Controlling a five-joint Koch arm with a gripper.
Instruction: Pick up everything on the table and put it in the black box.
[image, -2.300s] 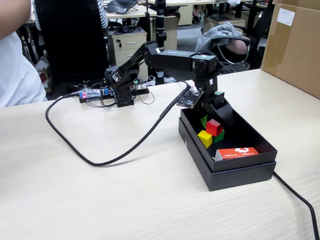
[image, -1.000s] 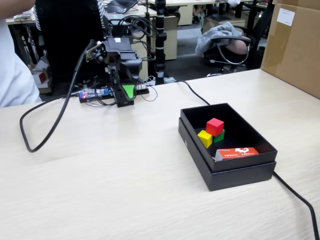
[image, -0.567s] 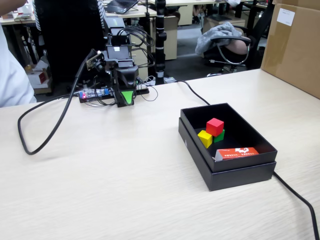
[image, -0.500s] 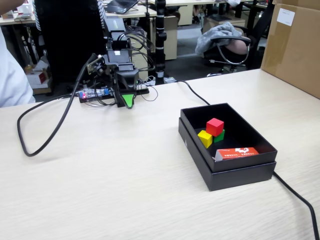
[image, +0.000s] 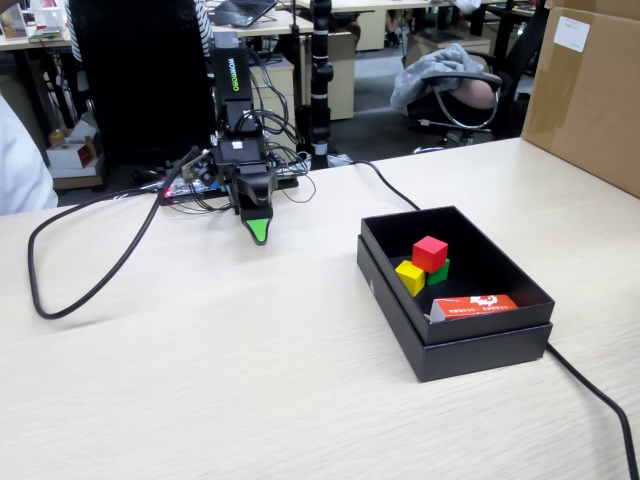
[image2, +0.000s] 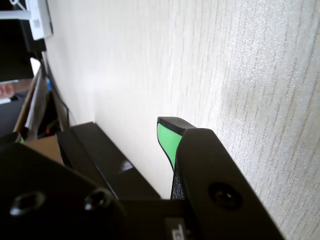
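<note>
The red cube (image: 430, 252) rests on top of the yellow cube (image: 410, 276) and the green cube (image: 439, 270) inside the black box (image: 520, 310), which stands on the right of the table (image: 250, 380). My gripper (image: 259, 232) hangs tip-down just above the table, well left of the box and holding nothing. Both green-padded fingers show in the wrist view, and the jaws stand wide open. A side of the box (image2: 115, 165) also shows in the wrist view.
A flat orange-red carton (image: 478, 305) lies in the box's near corner. A big brown carton (image: 590, 95) stands at the far right. A black cable (image: 90, 290) loops over the table's left part, and another (image: 590, 385) runs past the box on the right.
</note>
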